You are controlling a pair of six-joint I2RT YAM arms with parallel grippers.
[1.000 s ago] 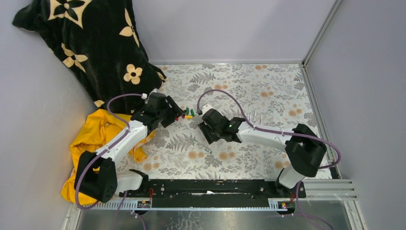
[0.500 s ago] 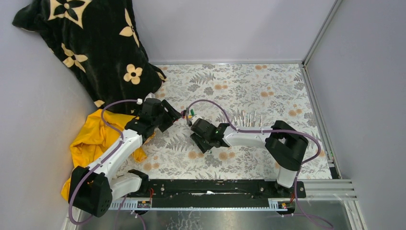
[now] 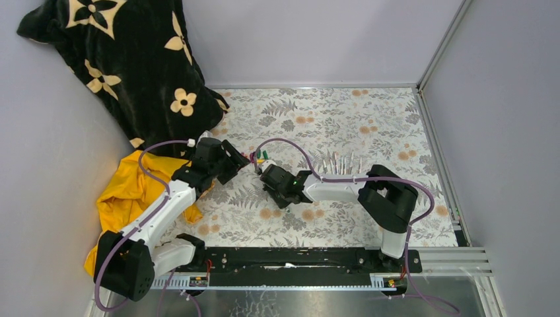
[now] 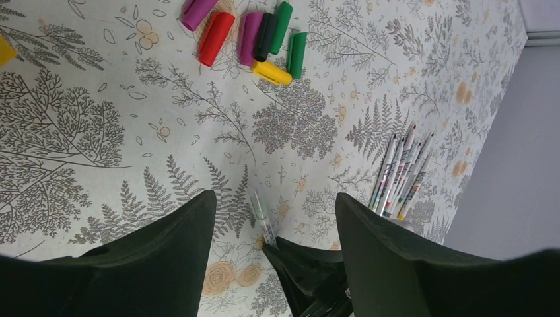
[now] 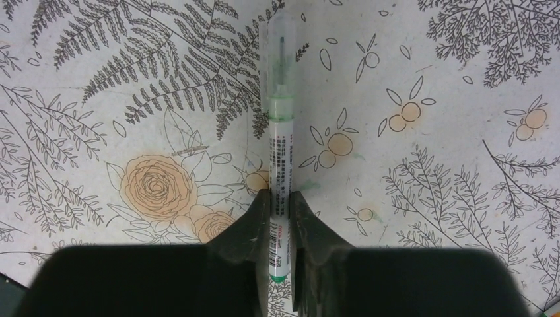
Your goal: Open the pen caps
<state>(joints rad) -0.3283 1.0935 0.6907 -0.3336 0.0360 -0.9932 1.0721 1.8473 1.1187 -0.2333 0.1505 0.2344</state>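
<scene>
Pen cap (image 5: 280, 56) on pen (image 5: 280, 158) — right pincer (image 5: 280, 201) tight around its barrel

Even, soft light; sharp, shadowless frames

My left arm (image 3: 162, 205) and right arm (image 3: 337, 190) are white tubes joined by chunky black joint blocks (image 3: 393, 205). A purple cable (image 3: 153, 148) loops along each, running up to just behind the claw. The left claw (image 4: 274, 198) has broad matte black fingers (image 4: 165, 264); the right claw (image 5: 279, 198) shows black, tapering tips. A small green light (image 3: 291, 177) glows just behind the right claw.
</scene>
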